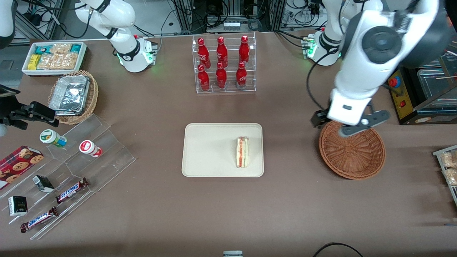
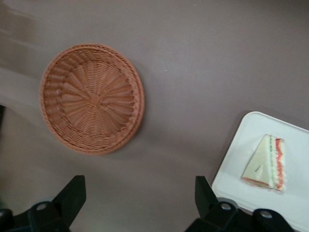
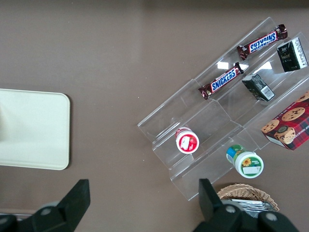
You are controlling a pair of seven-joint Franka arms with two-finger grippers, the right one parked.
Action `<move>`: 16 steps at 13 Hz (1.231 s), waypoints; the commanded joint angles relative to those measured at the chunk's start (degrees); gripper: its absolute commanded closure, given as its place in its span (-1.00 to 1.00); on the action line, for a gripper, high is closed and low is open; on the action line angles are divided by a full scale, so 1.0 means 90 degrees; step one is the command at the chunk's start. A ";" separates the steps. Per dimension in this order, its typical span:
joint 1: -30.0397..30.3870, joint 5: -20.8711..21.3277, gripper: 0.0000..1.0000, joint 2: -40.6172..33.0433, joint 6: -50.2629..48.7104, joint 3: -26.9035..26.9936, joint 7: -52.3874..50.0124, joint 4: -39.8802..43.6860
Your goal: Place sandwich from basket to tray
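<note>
Taking the tray [image 1: 200,150] as landmark, we see the sandwich [image 1: 242,152] lying on it, long axis along its short side; our gripper [image 1: 351,125] hangs spread and empty above the bare basket [image 1: 357,157] beside it.

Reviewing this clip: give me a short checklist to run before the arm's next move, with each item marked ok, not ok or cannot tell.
1. Sandwich on the tray: ok, it lies flat inside the rim.
2. Basket emptied: ok, nothing in it.
3. Tool released: ok, fingers apart with nothing between them.
4. Tool away from the sandwich: ok, it hangs above the basket's edge farther from the front camera.
5. Sandwich intact: ok, red filling stripe along its edge and the wedge looks whole.
6. Tool's height above the basket: cannot tell.
</note>
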 commanded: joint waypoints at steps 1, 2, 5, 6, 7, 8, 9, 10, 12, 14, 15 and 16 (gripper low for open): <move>-0.0063 -0.0257 -1.00 -0.0423 -0.0201 0.0558 0.0860 -0.0139; -0.0005 -0.0384 -1.00 -0.0511 -0.0221 0.0783 0.1211 -0.0139; 0.0912 -0.0775 -1.00 -0.0560 -0.0504 0.0543 0.2101 0.0036; 0.1117 -0.0776 -1.00 -0.0561 -0.0620 0.0377 0.2171 0.0124; 0.1370 -0.0766 -1.00 -0.0551 -0.0766 0.0143 0.2201 0.0251; 0.1731 -0.0786 -1.00 -0.0551 -0.0903 -0.0130 0.2298 0.0368; 0.2102 -0.0795 -1.00 -0.0551 -0.1011 -0.0452 0.2415 0.0466; 0.2492 -0.0786 -1.00 -0.0560 -0.1109 -0.0803 0.2484 0.0525; 0.3167 -0.0786 -1.00 -0.0561 -0.1314 -0.1351 0.2620 0.0652; 0.3539 -0.0776 -1.00 -0.0561 -0.1402 -0.1635 0.2757 0.0691; 0.3628 -0.0766 -1.00 -0.0561 -0.1441 -0.1723 0.2758 0.0711; 0.3774 -0.0757 -1.00 -0.0561 -0.1461 -0.1831 0.2787 0.0711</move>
